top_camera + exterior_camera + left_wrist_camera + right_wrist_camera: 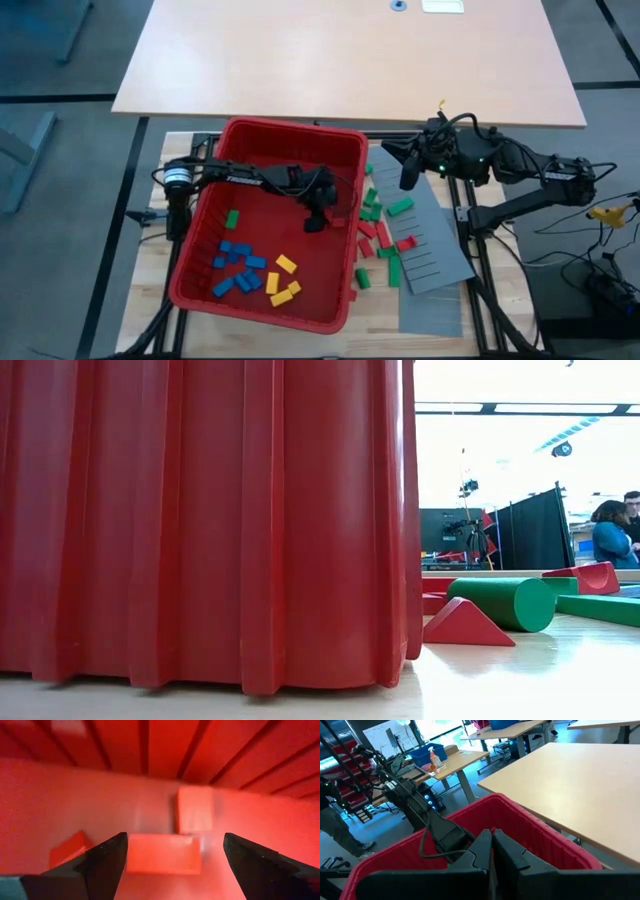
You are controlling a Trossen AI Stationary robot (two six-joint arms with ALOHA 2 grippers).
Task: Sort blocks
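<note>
A pale wooden counter [150, 290] carries a big red bin [345, 140] and, to its right, flat grey slotted panels [440, 255]. A larger tan table [350, 60] stands beyond. In the low view, the bin's ribbed wall fills most of the frame, with people far off in the room behind.

Blocks: inside the bin, a cluster of blue blocks [238, 268] and yellow blocks [282, 282] lies near the front wall, with one green block [232, 218] apart from them. Red blocks [165, 852] lie on the bin floor by the right wall. More red and green blocks [385, 235] are scattered on the panels and counter just right of the bin.

Left pincer [318, 215]: inside the bin, reaching toward its right side, fingers spread wide, a red block lying between them, not gripped.

Right pincer [408, 170]: raised beside the bin's far right corner, fingers closed together, holding nothing.
</note>
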